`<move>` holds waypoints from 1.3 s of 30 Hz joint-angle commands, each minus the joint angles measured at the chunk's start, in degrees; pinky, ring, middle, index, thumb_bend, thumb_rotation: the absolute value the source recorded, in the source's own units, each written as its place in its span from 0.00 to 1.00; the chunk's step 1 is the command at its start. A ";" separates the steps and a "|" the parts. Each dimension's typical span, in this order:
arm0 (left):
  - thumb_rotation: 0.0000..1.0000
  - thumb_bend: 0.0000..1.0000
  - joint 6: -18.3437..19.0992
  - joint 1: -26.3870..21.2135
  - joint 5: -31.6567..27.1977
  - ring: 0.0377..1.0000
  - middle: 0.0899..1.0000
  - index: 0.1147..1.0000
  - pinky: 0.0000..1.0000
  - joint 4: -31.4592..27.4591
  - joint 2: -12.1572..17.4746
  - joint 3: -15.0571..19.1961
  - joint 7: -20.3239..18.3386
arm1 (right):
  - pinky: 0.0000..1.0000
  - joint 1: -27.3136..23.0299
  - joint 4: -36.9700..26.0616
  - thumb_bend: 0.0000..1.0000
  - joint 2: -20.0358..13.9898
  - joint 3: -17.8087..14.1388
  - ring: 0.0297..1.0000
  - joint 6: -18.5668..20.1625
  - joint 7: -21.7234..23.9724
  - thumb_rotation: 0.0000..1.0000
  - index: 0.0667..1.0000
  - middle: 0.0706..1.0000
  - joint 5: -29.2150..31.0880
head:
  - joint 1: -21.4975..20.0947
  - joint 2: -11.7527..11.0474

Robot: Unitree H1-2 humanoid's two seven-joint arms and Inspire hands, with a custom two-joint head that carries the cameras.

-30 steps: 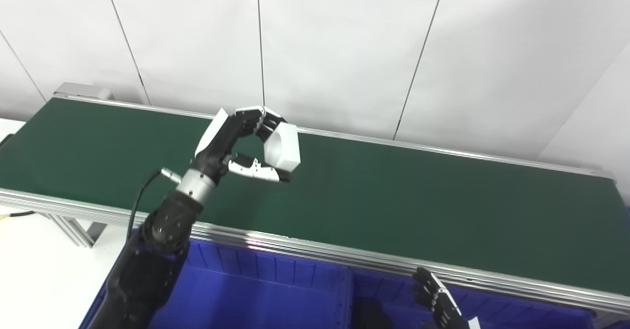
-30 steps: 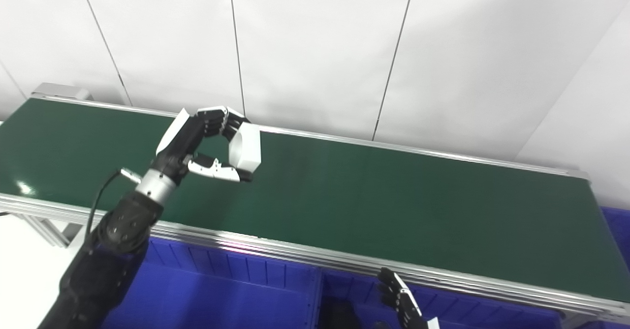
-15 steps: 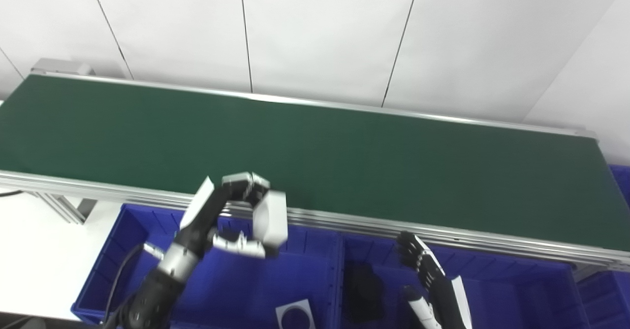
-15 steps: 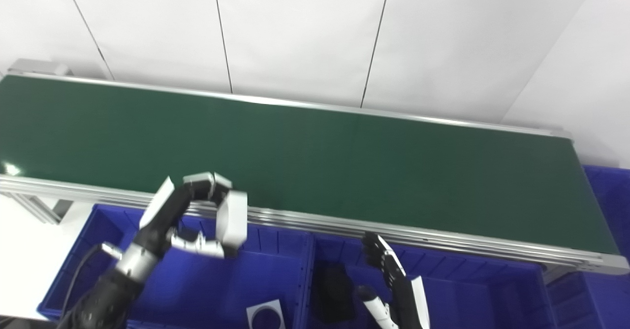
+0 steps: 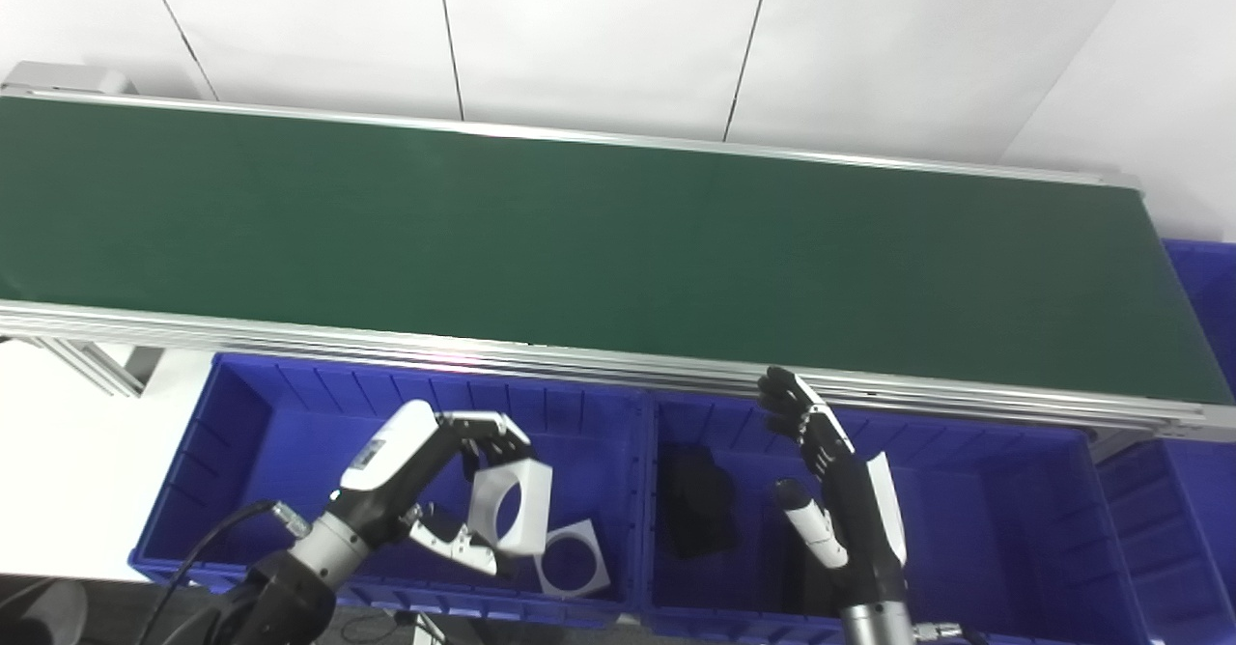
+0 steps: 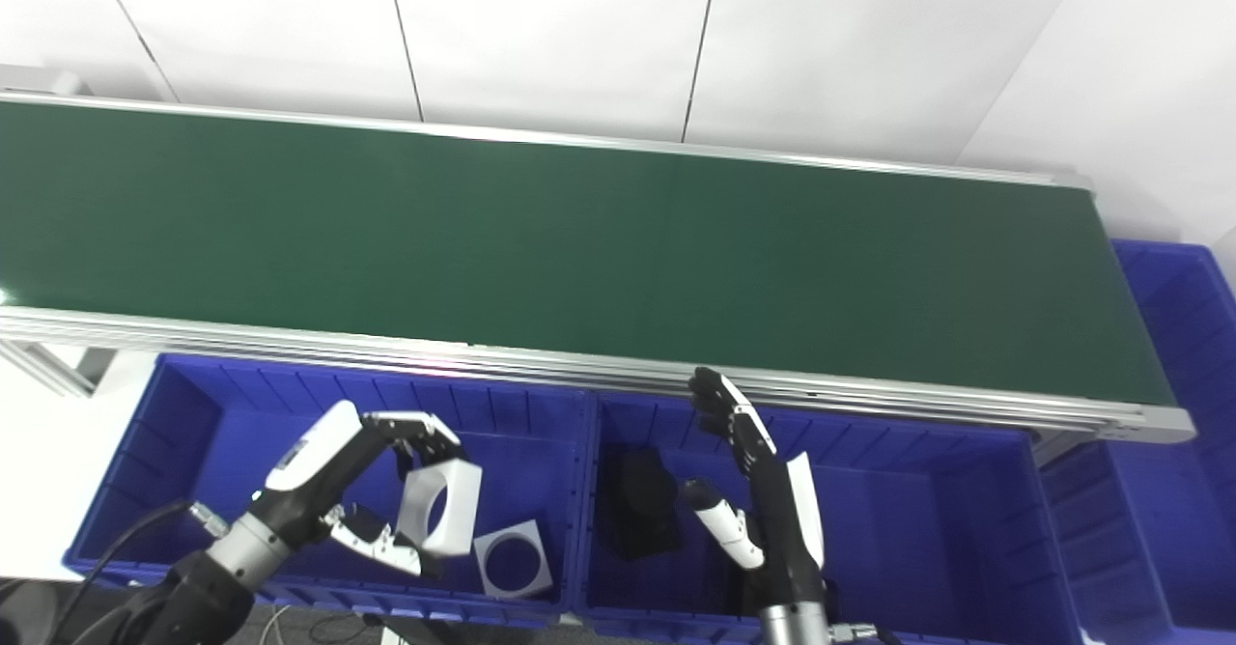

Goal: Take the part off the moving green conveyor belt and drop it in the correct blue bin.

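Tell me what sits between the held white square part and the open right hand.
In the left eye view, the blue bins' shared divider wall and a black part in the right bin lie between them.

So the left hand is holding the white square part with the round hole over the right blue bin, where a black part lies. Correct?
Not quite. The left hand holds the white square part over the left blue bin, above another white part; the left eye view shows it. The black part lies in the right blue bin.

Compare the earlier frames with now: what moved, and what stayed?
The left robot hand carried the white part from over the belt down into the left bin, still gripping it. The camera tilted down. The right robot hand stayed open.
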 commanded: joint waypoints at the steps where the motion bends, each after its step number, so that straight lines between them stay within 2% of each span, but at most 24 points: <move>1: 0.00 0.50 -0.89 -0.20 2.67 0.42 0.48 0.43 0.52 -0.49 -0.68 1.02 1.10 | 0.78 0.18 -2.08 0.76 0.42 -0.62 0.83 -2.86 0.72 0.90 0.86 0.84 0.06 | -0.08 0.26; 2: 0.00 0.50 0.48 -0.08 3.61 0.41 0.48 0.45 0.51 -0.81 -1.11 1.26 0.50 | 0.78 0.25 -2.18 0.76 0.55 -0.78 0.83 -2.83 0.94 0.89 0.86 0.84 0.18 | -0.05 0.39; 3: 0.00 0.50 3.35 -0.10 4.12 0.40 0.48 0.46 0.51 -1.62 -1.34 1.28 -1.49 | 0.78 0.30 -2.22 0.76 0.67 -0.96 0.83 -2.79 1.15 0.89 0.86 0.84 0.21 | -0.05 0.39; 4: 0.03 0.50 6.36 -0.23 4.80 0.54 0.60 0.45 0.55 -2.51 -1.40 1.17 -3.65 | 0.78 0.34 -2.28 0.76 0.76 -1.10 0.83 -2.72 1.33 0.89 0.86 0.84 0.18 | -0.05 0.43; 5: 0.05 0.55 8.95 -0.36 5.42 0.64 0.70 0.61 0.60 -3.33 -1.45 1.07 -5.62 | 0.78 0.36 -2.35 0.76 0.82 -1.22 0.83 -2.65 1.52 0.89 0.86 0.84 0.08 | -0.05 0.43; 6: 0.15 0.61 11.05 -0.46 5.82 0.75 0.80 0.75 0.68 -4.02 -1.54 1.05 -7.26 | 0.78 0.37 -2.38 0.75 0.91 -1.35 0.83 -2.64 1.69 0.89 0.87 0.84 -0.03 | -0.07 0.45; 8: 0.33 0.70 14.32 -0.60 6.44 0.86 0.90 0.87 0.78 -5.15 -1.87 1.21 -9.57 | 0.78 0.36 -2.42 0.75 1.07 -1.54 0.83 -2.64 1.90 0.89 0.87 0.84 -0.31 | -0.10 0.42; 11: 0.41 0.78 16.65 -0.65 5.67 0.91 0.96 0.95 0.82 -5.91 -2.32 1.69 -11.72 | 0.77 0.40 -2.37 0.76 1.37 -1.79 0.83 -2.73 2.06 0.89 0.87 0.84 -0.45 | -0.29 0.26; 12: 0.42 0.79 16.60 -0.41 4.40 0.92 0.97 0.96 0.83 -6.07 -2.73 2.25 -11.77 | 0.77 0.44 -2.38 0.76 1.49 -1.86 0.82 -2.70 2.15 0.89 0.87 0.84 -0.34 | -0.39 0.37; 15: 0.47 0.84 14.12 1.42 -5.49 0.77 0.96 1.00 0.65 -6.88 -5.62 6.27 -10.75 | 0.77 0.58 -2.43 0.76 1.80 -2.05 0.83 -2.62 2.34 0.89 0.86 0.84 -0.23 | -0.39 0.37; 16: 0.52 0.86 13.29 2.16 -8.31 0.82 0.97 0.99 0.71 -7.48 -6.82 7.70 -10.13 | 0.78 0.55 -2.36 0.76 1.79 -2.10 0.83 -2.60 2.40 0.89 0.86 0.84 -0.47 | -0.31 0.00; 17: 0.57 0.87 12.78 2.63 -9.86 0.91 0.98 1.00 0.83 -7.88 -7.65 8.69 -9.89 | 0.78 0.51 -2.31 0.76 1.79 -2.14 0.83 -2.60 2.47 0.89 0.86 0.84 -0.65 | -0.31 0.00; 18: 0.58 0.88 12.17 3.21 -12.11 0.92 0.98 1.00 0.84 -8.47 -8.73 9.59 -9.93 | 0.79 0.47 -2.23 0.76 1.79 -2.16 0.83 -2.64 2.52 0.89 0.86 0.84 -0.91 | -0.64 -0.12; 19: 0.57 0.89 11.74 3.58 -13.62 0.95 0.99 1.00 0.89 -8.83 -9.44 10.17 -10.10 | 0.79 0.45 -2.18 0.76 1.81 -2.18 0.83 -2.67 2.57 0.90 0.87 0.85 -1.08 | -0.64 -0.12; 22: 0.54 0.88 5.14 4.55 -21.94 0.95 0.98 0.99 0.91 -8.02 -12.21 10.83 -11.34 | 0.78 0.57 -2.03 0.76 1.91 -2.11 0.83 -2.84 2.15 0.90 0.86 0.84 -2.17 | -0.88 -0.55; 23: 0.52 0.85 3.12 4.66 -23.54 0.92 0.97 0.98 0.87 -7.47 -12.79 10.85 -11.66 | 0.77 0.65 -2.02 0.74 1.99 -2.10 0.82 -2.86 2.15 0.87 0.86 0.84 -2.21 | -0.88 -0.55; 25: 0.52 0.86 -0.39 4.90 -26.04 0.92 0.96 0.97 0.86 -6.07 -14.24 10.61 -12.20 | 0.76 0.79 -2.25 0.74 1.70 -1.92 0.82 -1.90 3.20 0.87 0.86 0.84 -2.45 | -1.22 -1.14; 27: 0.53 0.87 -1.68 5.21 -27.98 0.90 0.94 0.96 0.84 -5.29 -15.41 10.39 -13.19 | 0.74 0.94 -2.49 0.74 1.50 -1.84 0.81 -0.87 3.97 0.88 0.86 0.84 -2.62 | -1.53 -1.39; 30: 0.52 0.90 -1.94 5.62 -29.19 0.87 0.91 0.93 0.82 -4.26 -16.46 10.12 -14.85 | 0.76 1.11 -2.45 0.74 1.56 -2.07 0.81 -0.28 4.68 0.87 0.87 0.83 -2.57 | -1.86 -1.41; 34: 0.52 0.91 -1.94 5.47 -31.13 0.88 0.92 0.93 0.83 -1.62 -17.46 11.28 -17.50 | 0.76 0.80 -1.66 0.74 1.55 -2.27 0.82 -1.00 5.38 0.86 0.88 0.84 -1.82 | -1.88 -1.45; 36: 0.57 0.92 -1.94 5.30 -31.42 0.88 0.92 0.93 0.84 -0.47 -17.82 12.22 -18.04 | 0.76 0.84 -1.56 0.75 1.67 -2.47 0.82 -0.83 5.38 0.86 0.88 0.84 -2.23 | -2.02 -1.61; 39: 0.64 0.88 -1.94 5.45 -31.18 0.87 0.91 0.93 0.84 0.41 -18.35 13.41 -18.24 | 0.77 1.06 -1.65 0.74 2.05 -2.78 0.83 -0.55 5.32 0.87 0.88 0.84 -2.64 | -2.31 -1.70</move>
